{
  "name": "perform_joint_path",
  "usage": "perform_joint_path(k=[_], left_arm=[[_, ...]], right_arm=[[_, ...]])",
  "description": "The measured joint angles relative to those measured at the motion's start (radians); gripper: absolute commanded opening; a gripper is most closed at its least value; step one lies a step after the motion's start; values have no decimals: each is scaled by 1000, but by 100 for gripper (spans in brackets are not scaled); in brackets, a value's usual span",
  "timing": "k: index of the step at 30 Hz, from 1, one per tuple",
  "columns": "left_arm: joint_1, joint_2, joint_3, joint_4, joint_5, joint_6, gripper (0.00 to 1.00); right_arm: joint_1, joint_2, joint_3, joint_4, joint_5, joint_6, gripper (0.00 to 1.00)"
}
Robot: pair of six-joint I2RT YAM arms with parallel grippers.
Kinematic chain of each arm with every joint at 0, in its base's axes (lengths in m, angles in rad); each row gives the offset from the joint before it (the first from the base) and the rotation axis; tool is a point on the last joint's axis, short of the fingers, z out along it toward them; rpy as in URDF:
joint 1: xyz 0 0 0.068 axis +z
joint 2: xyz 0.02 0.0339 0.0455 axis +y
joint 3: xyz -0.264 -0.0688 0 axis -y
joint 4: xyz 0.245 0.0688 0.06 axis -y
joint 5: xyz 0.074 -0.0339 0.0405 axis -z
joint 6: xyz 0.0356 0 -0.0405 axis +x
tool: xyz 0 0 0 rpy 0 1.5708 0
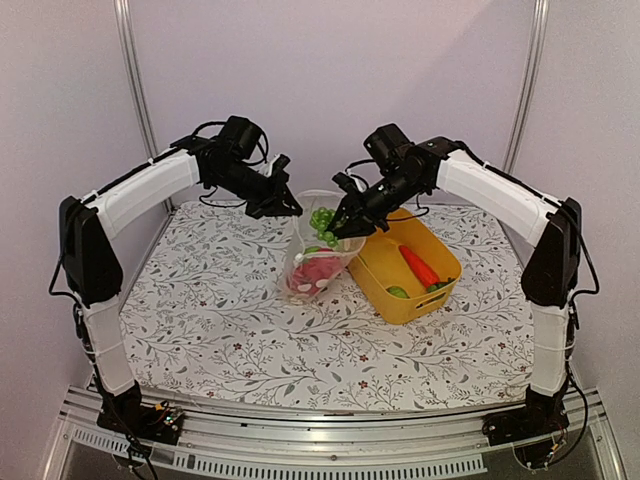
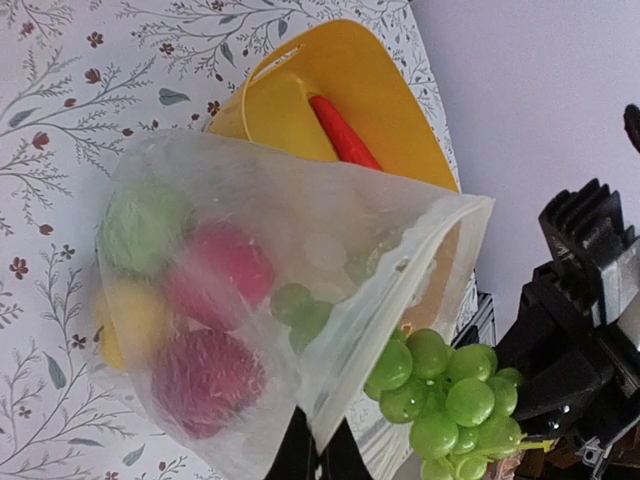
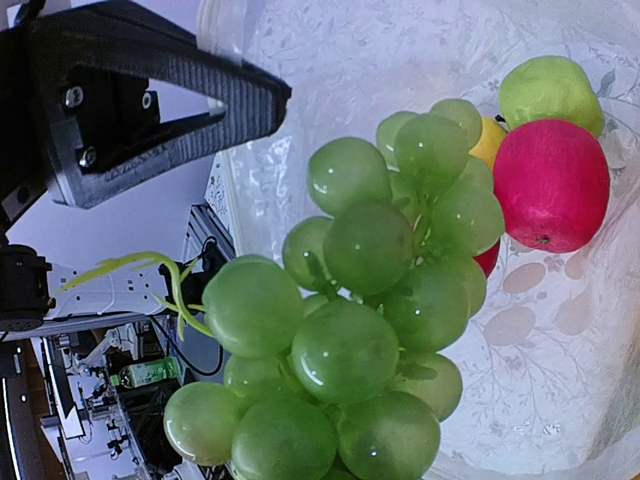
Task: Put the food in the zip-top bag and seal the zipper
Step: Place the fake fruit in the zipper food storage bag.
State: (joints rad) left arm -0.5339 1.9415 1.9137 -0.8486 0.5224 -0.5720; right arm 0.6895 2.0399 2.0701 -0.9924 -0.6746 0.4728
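while right gripper clutches grapes, left gripper pinches zip-top bag; only wrist views show lemon inside.

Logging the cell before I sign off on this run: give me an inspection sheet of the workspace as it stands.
Surface: floral-print table.
Job's things: zip-top bag held open, red, green and yellow pieces inside; grapes at its mouth; carrot in yellow tub.
Clutter: nothing seen.
Grippers: left gripper shut on bag edge; right gripper shut on grapes.
Cables: black loops along both arms.
Surroundings: pale walls, metal posts.
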Motion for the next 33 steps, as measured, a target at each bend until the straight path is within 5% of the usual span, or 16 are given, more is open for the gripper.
perform_joint_path(k=[3, 10, 33], left_arm=[[0, -2, -11, 10, 11, -1, 0], [0, -2, -16, 24, 24, -1, 0], [17, -2, -16, 52, 77, -21, 0]], right_arm=[[-6, 44, 44, 6, 10, 11, 13], [-19, 140, 98, 31, 28, 50, 42], [-23, 93, 93, 8, 38, 32, 69]])
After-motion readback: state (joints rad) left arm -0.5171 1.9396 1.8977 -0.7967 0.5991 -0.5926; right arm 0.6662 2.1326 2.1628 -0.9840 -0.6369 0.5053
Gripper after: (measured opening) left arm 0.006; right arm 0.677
